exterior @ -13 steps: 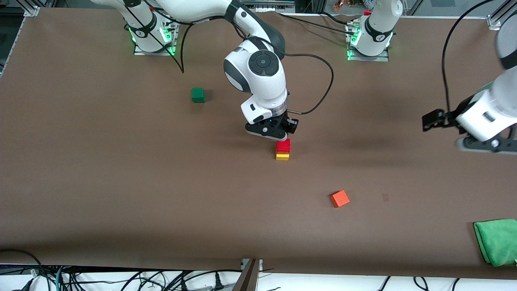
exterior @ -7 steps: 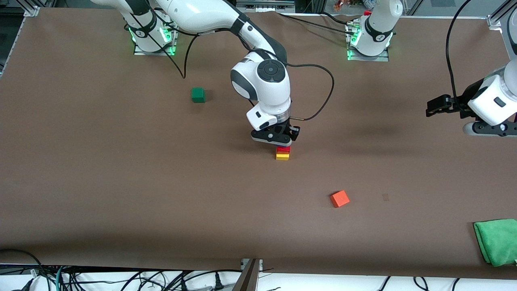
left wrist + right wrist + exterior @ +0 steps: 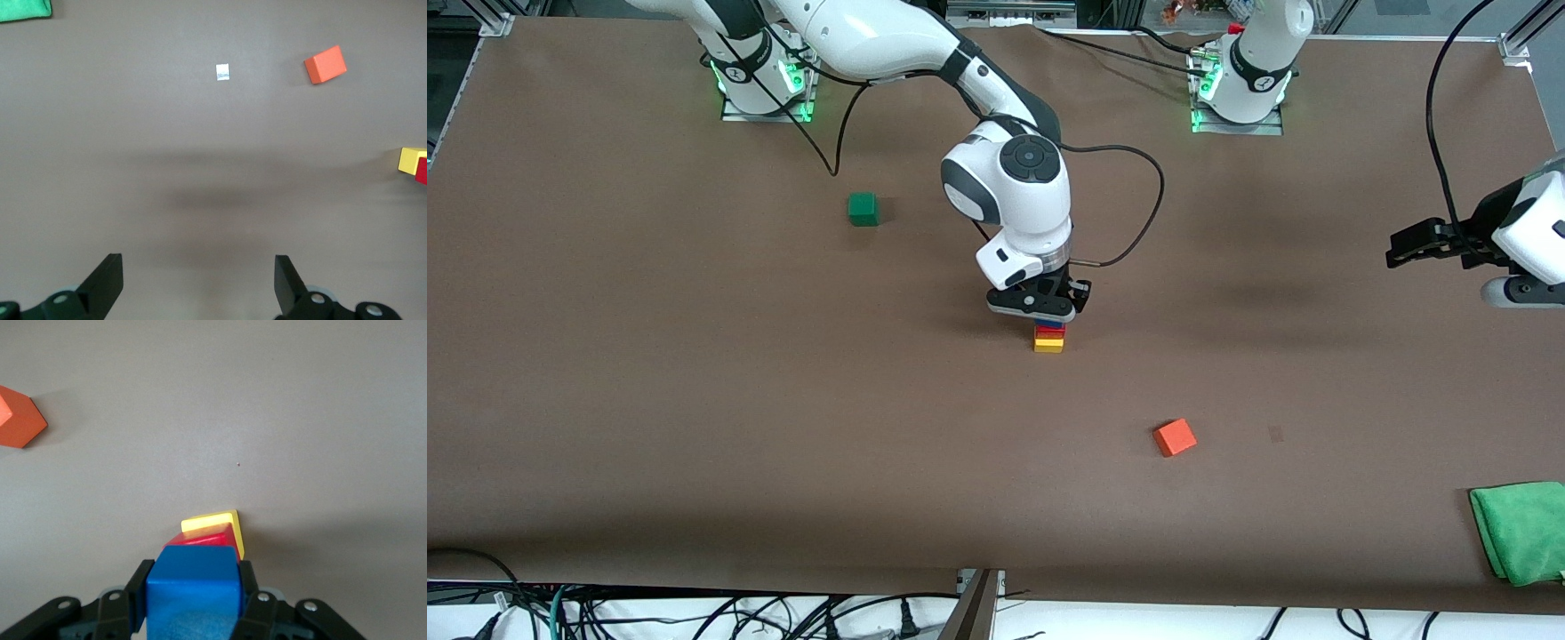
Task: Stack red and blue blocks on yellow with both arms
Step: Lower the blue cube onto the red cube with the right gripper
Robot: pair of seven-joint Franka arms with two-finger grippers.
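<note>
The yellow cube (image 3: 1048, 345) sits mid-table with the red block (image 3: 1050, 332) on it. My right gripper (image 3: 1042, 313) is shut on the blue block (image 3: 1051, 324) and holds it directly on or just above the red block. In the right wrist view the blue block (image 3: 193, 587) sits between the fingers (image 3: 138, 585), with the red block (image 3: 203, 537) and the yellow cube (image 3: 212, 520) under it. My left gripper (image 3: 1405, 247) hangs open and empty above the table at the left arm's end. Its wrist view shows the yellow cube (image 3: 411, 160) and red block (image 3: 421, 170) at the edge.
A green cube (image 3: 863, 209) sits toward the right arm's base. An orange cube (image 3: 1175, 437) lies nearer the front camera than the stack, also in the left wrist view (image 3: 325, 64) and right wrist view (image 3: 20, 417). A green cloth (image 3: 1520, 530) lies at the left arm's end.
My right gripper came down onto the stack with the blue block, covering most of the red block. My left gripper drew away toward its end of the table.
</note>
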